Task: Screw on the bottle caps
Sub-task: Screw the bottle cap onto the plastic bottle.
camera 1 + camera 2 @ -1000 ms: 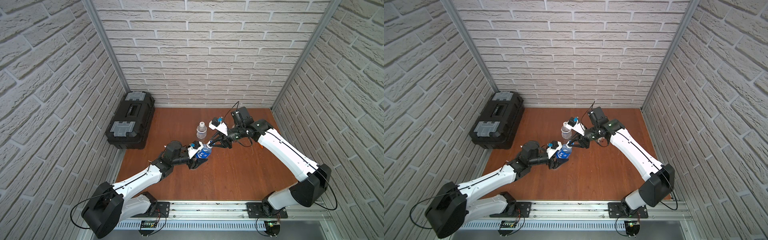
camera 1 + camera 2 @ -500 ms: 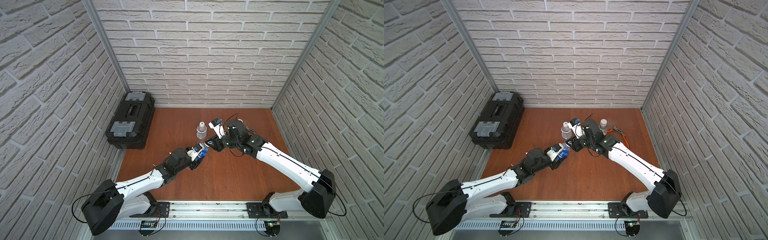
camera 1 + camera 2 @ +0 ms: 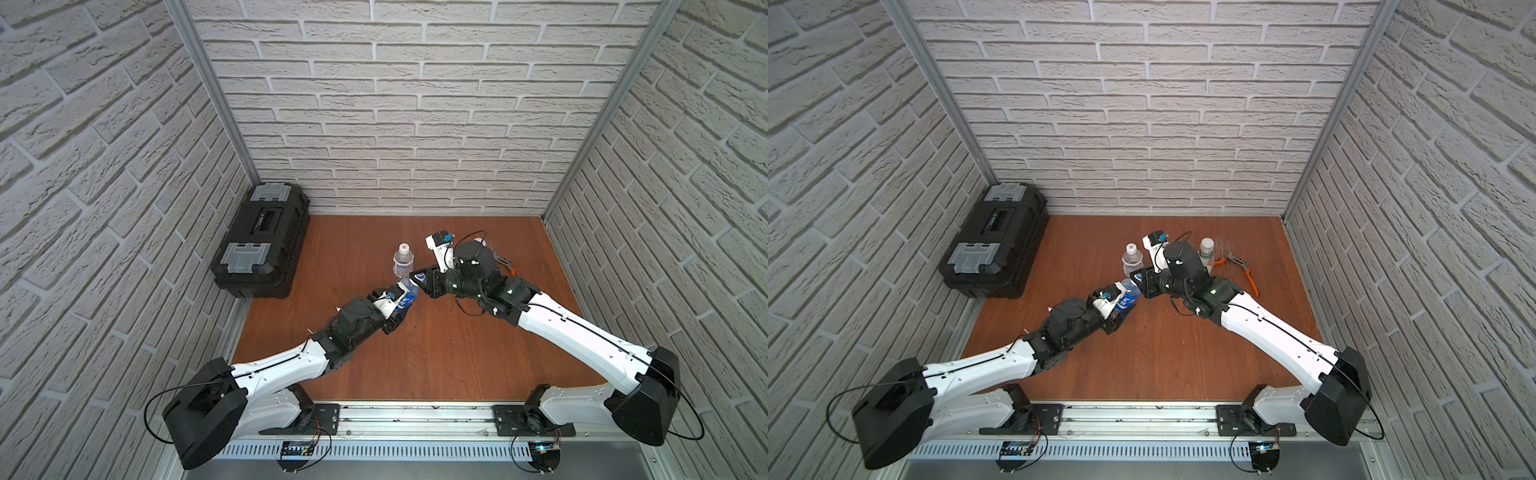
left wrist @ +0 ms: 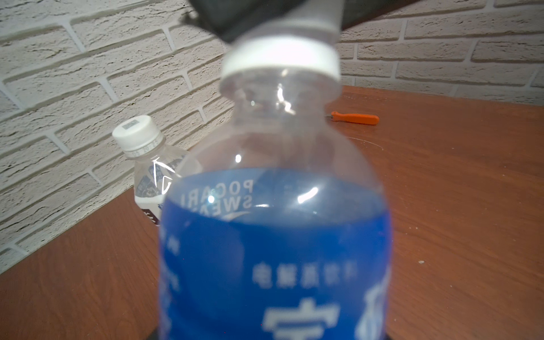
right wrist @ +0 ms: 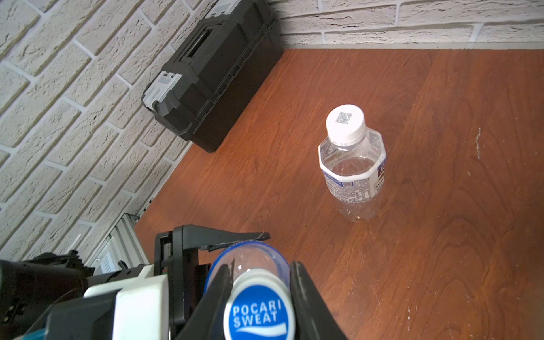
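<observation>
My left gripper point(image 3: 397, 311) is shut on the blue-labelled bottle point(image 3: 407, 296), holding it tilted above the wooden table; the bottle fills the left wrist view point(image 4: 273, 250). The blue cap with a white mark point(image 5: 259, 312) sits on that bottle's neck. My right gripper point(image 5: 260, 276) is shut on the cap, one black finger on each side. A white-labelled bottle point(image 3: 403, 262) with its small white cap point(image 5: 345, 122) on stands just behind. A third bottle with a green neck band point(image 3: 1206, 251) and a white cap stands behind my right wrist.
A black toolbox point(image 3: 262, 241) lies at the back left against the brick wall. Orange-handled pliers point(image 3: 1241, 270) lie at the back right of the wooden table point(image 3: 436, 357). Brick walls close in three sides.
My right wrist has turned on the blue cap and the right forearm has swung lower. The left wrist has rolled, with the bottle staying in about the same place.
</observation>
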